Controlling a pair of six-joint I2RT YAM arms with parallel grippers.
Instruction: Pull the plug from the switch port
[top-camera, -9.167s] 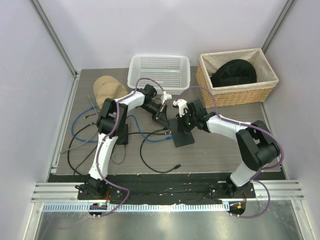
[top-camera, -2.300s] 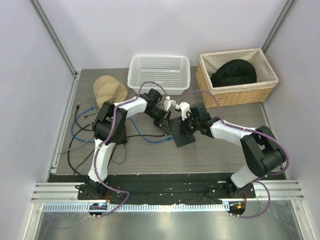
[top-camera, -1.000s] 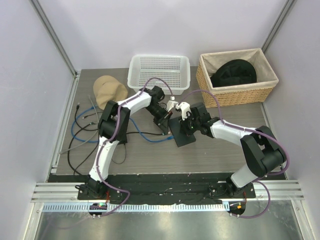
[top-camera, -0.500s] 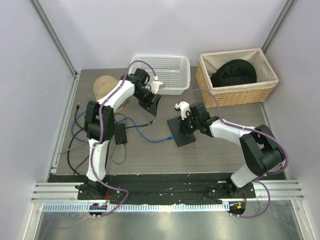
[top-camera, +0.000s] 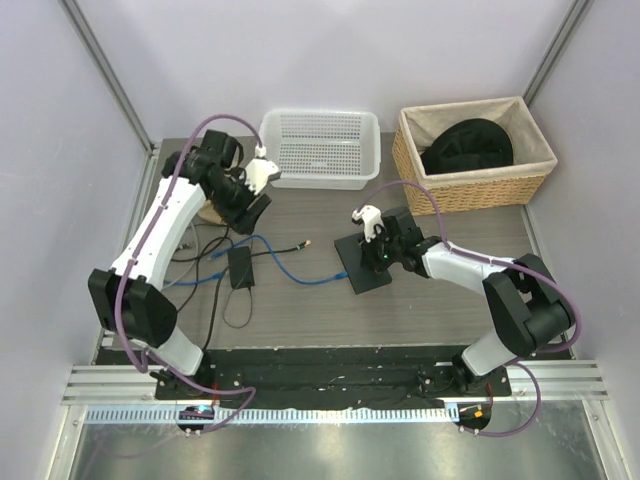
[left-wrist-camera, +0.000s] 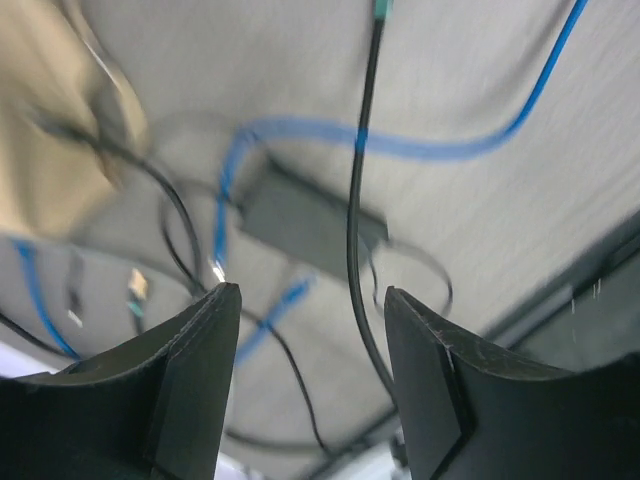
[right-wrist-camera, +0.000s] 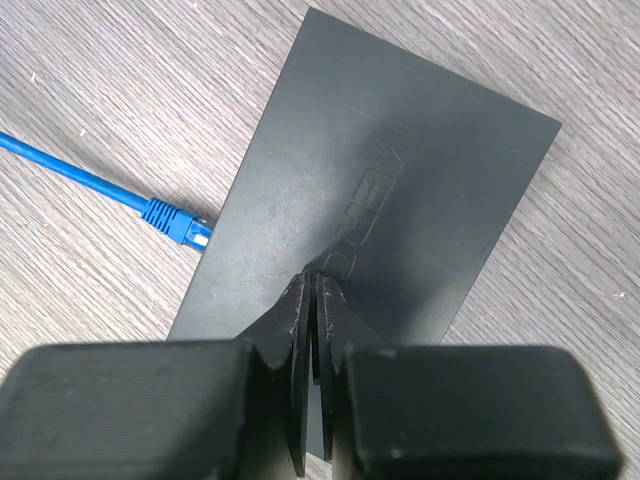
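Observation:
The switch (top-camera: 360, 268) is a flat black box on the wood-grain table, and it fills the right wrist view (right-wrist-camera: 400, 190). My right gripper (right-wrist-camera: 318, 280) is shut, with its tips pressed down on the switch's top (top-camera: 374, 252). The blue plug (right-wrist-camera: 175, 222) lies on the table with its clear tip at the switch's left edge (top-camera: 338, 272). Its blue cable (top-camera: 300, 276) trails off to the left. My left gripper (top-camera: 250, 198) is far off at the back left, open, with nothing between its fingers (left-wrist-camera: 310, 295).
A black adapter brick (top-camera: 240, 268) with tangled black and blue cords lies on the left and shows blurred in the left wrist view (left-wrist-camera: 300, 220). A white mesh basket (top-camera: 320, 148) and a wicker basket (top-camera: 470, 190) holding a black hat stand at the back. A tan cap (top-camera: 207, 213) peeks out under the left arm.
My left gripper has opened and swung from beside the switch to the back left. The right gripper stays pressed on the switch.

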